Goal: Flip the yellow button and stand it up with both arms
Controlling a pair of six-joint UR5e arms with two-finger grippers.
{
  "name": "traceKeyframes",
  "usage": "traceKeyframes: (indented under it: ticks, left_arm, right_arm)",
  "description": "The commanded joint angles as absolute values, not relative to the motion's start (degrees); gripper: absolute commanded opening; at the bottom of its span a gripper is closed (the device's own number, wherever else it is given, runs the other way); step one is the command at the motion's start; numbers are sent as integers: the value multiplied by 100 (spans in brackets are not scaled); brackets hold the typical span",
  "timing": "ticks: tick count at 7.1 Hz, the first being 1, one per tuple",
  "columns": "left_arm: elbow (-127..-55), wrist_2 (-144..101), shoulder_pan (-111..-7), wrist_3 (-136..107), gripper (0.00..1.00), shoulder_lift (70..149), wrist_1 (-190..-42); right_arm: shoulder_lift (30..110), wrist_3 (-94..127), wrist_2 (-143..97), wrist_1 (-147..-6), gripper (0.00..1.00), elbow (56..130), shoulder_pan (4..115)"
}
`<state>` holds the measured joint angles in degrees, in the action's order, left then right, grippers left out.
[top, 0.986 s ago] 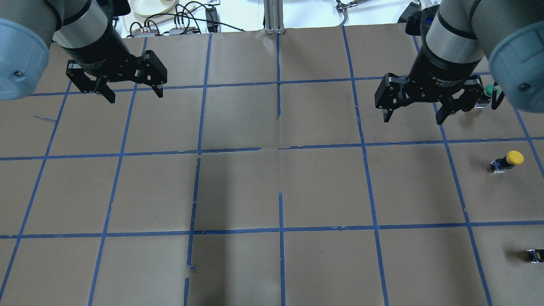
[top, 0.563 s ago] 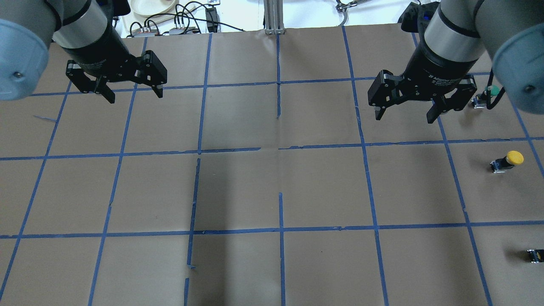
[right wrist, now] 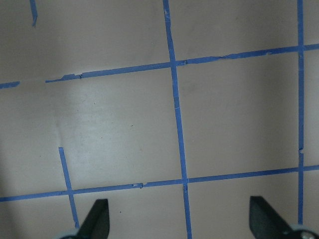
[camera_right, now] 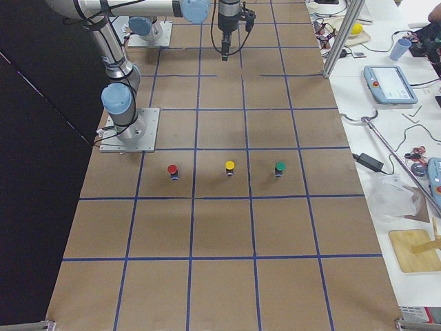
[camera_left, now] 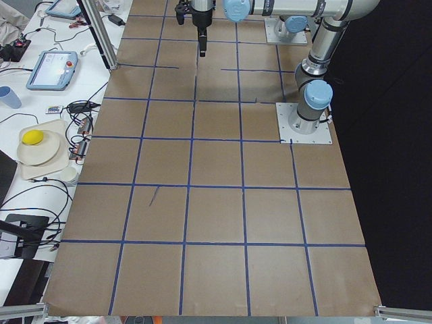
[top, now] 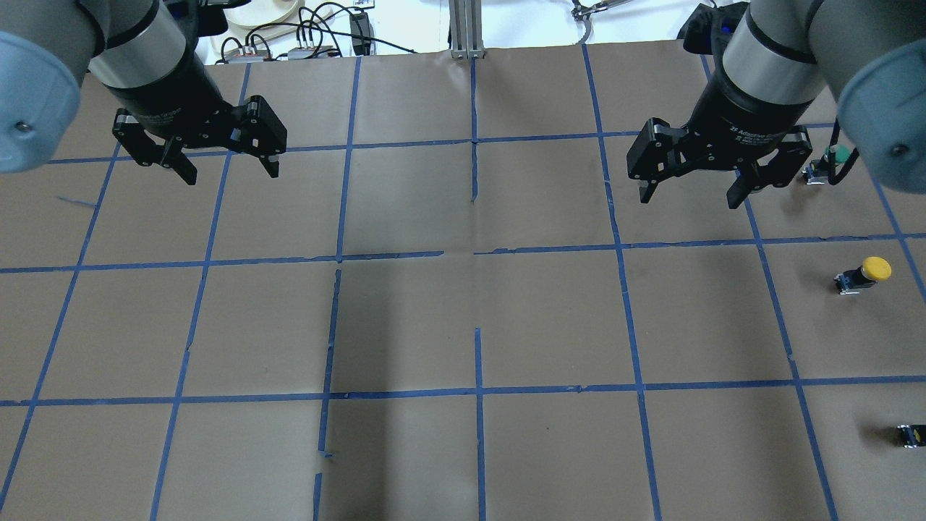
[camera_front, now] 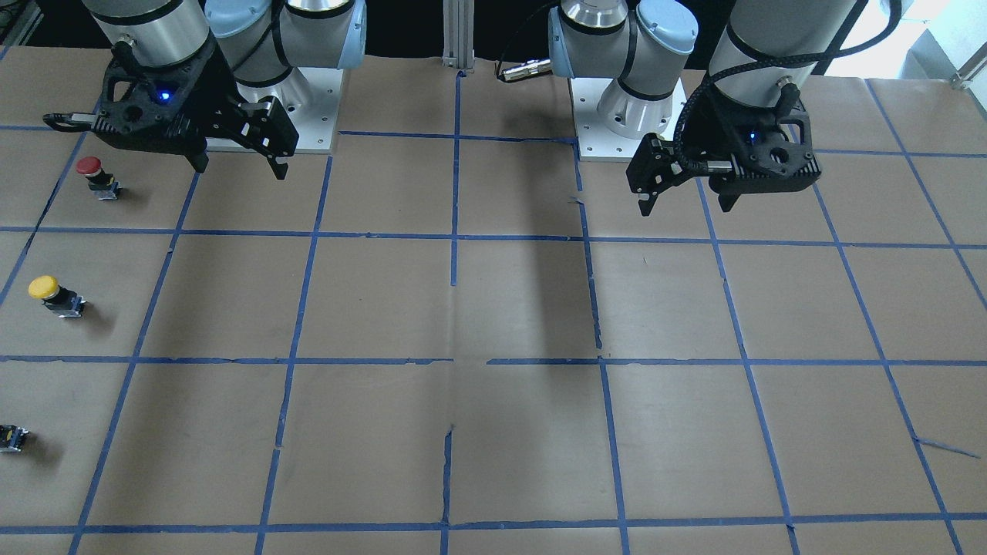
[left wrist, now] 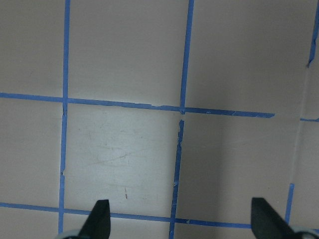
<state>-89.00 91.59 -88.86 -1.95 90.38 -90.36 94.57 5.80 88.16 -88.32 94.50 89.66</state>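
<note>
The yellow button point(top: 864, 273) sits on the brown paper at the table's right side and seems to stand cap up; it also shows in the front view point(camera_front: 54, 294) and the right side view point(camera_right: 229, 167). My right gripper point(top: 689, 197) hangs open and empty above the table, well to the left of and beyond the button, as the front view point(camera_front: 241, 169) shows too. My left gripper point(top: 231, 174) is open and empty over the far left, also in the front view point(camera_front: 686, 206). Both wrist views show only taped paper between open fingertips point(left wrist: 99, 216) point(right wrist: 97, 214).
A green button point(top: 832, 155) stands just right of my right gripper. A red button point(camera_front: 92, 171) stands near the robot's base. A small black-grey switch body point(top: 911, 434) shows at the frame's edge. Blue tape grids the table point(top: 477, 318). Cables and a plate lie beyond the far edge.
My right gripper has barely moved. My left gripper has barely moved. The buttons have not moved.
</note>
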Motion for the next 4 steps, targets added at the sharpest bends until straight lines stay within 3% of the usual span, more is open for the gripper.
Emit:
traceKeyframes:
  ticks: [1, 4]
  left_arm:
    - [-8824, 9158, -8877, -18, 100, 9053, -9211]
    - [-8798, 9132, -8877, 9, 100, 9105, -9202]
  right_arm:
    - [9457, 580, 8833, -8816, 100, 9448, 8965]
    - [9457, 589, 8851, -8789, 100, 9448, 8965]
